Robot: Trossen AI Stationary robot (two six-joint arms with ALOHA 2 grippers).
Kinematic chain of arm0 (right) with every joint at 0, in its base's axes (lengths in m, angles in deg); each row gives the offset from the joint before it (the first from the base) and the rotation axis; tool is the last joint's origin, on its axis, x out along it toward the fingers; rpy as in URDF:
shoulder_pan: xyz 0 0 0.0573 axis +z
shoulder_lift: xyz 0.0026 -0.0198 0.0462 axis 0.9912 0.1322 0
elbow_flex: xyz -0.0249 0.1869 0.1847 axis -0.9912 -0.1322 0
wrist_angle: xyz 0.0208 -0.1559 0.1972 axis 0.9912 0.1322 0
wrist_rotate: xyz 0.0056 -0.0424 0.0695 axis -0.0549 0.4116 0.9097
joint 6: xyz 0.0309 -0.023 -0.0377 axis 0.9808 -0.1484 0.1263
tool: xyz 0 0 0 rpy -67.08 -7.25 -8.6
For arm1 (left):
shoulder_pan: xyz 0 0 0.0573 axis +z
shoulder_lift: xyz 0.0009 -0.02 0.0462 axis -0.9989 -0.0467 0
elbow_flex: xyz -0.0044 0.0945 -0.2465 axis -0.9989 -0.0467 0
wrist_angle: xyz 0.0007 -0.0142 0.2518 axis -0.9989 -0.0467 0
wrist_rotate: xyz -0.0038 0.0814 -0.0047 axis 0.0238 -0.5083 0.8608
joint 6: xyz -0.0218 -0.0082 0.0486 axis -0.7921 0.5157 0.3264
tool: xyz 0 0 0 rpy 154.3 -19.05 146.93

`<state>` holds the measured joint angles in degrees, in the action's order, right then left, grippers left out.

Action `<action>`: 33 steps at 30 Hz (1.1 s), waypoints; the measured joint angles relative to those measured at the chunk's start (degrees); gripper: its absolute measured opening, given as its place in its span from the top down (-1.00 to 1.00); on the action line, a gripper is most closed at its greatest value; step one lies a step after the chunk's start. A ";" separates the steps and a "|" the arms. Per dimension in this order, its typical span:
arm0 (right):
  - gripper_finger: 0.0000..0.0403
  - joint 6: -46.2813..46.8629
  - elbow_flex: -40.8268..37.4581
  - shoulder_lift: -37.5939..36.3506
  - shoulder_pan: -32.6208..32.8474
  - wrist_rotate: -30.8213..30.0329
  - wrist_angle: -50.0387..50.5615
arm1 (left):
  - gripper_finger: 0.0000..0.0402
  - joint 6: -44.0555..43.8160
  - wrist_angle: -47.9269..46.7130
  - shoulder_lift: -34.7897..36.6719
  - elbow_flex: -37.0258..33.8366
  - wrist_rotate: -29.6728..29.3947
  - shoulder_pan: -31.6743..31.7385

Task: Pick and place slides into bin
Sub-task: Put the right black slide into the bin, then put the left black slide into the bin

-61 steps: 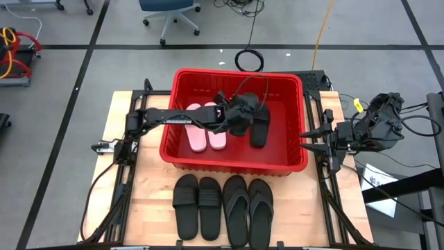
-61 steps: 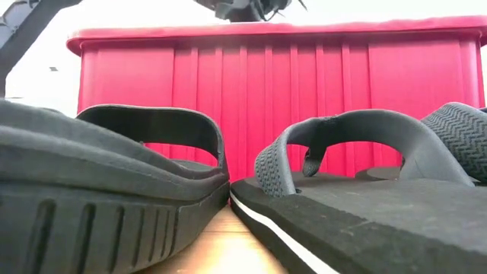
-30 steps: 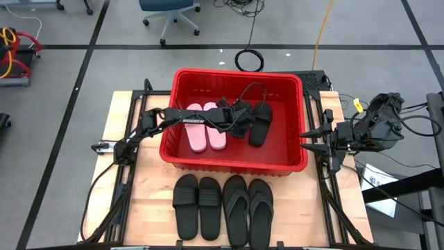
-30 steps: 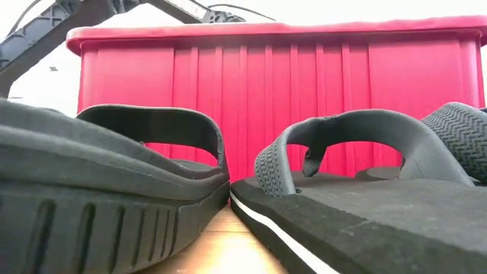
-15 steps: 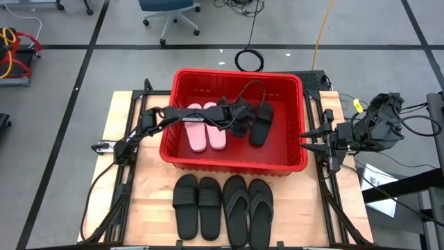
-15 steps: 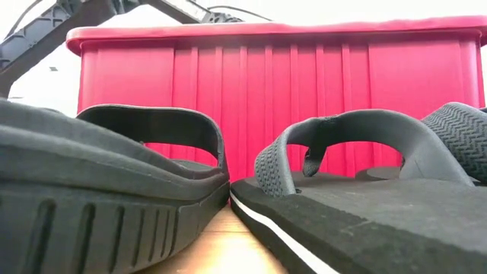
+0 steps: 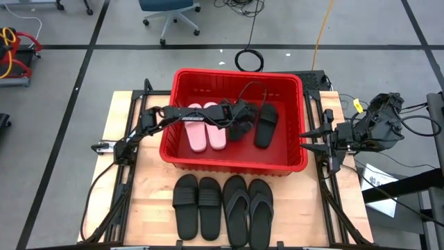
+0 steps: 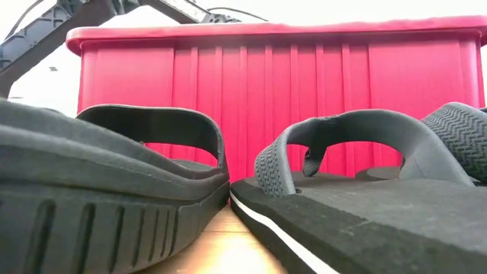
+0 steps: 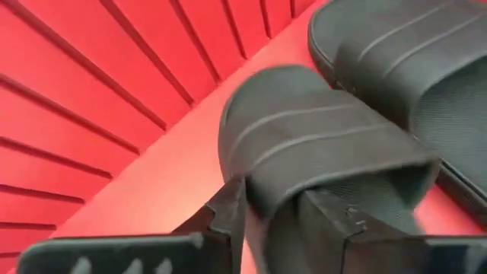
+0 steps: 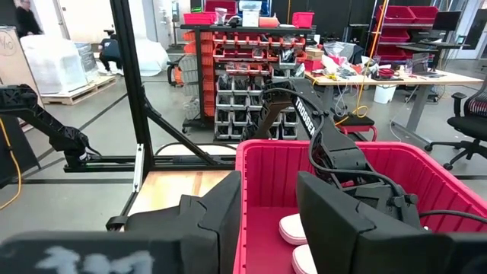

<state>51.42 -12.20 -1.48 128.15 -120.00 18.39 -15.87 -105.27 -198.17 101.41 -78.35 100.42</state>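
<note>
The red bin [image 7: 236, 161] stands mid-table and fills the back of the low view [image 8: 274, 91]. Inside it lie a pink pair of slides [image 7: 207, 129] and two black wide-strap slides, one near the bin's right wall [image 7: 266, 125]. The other [image 9: 327, 144] is under my left gripper [image 7: 240, 122], which reaches into the bin. Its fingers stand apart [image 9: 278, 217] with that slide's strap edge between them. My right gripper [image 7: 305, 141] waits open outside the bin's right wall [image 10: 266, 205]. My left gripper has the edge of the black slide's wide strap [image 9: 268, 204] between its two parted fingers, coming from above. Whether the fingers [image 9: 228, 213] touch the strap I cannot tell. The slide rests on the bin's floor beside the other black slide [image 9: 411, 61].
On the table in front of the bin lie a black wide-strap pair [image 7: 198, 206] and a black thong flip-flop pair [image 7: 248, 210], which loom close in the low view [image 8: 114, 190] [image 8: 342, 198]. An office chair and cables are on the floor beyond the table.
The black slide to the right of my left gripper has slid and turned toward the bin's right wall and now lies slanted. My left arm has come down lower into the bin.
</note>
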 joint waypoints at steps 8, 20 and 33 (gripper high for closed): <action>0.42 0.00 0.00 0.01 0.01 0.00 0.00 | 0.32 -4.86 -0.01 0.30 0.00 2.57 0.29; 0.41 -0.15 0.00 -0.01 0.01 0.00 -0.01 | 0.31 -13.59 -2.68 0.63 0.04 15.76 2.03; 0.41 -0.17 0.00 -0.01 0.01 0.00 -0.01 | 0.31 -9.21 -4.15 1.01 0.00 28.24 3.39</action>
<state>51.24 -12.20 -1.49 128.16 -120.00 18.38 -25.09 -109.42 -197.17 101.41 -50.12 103.81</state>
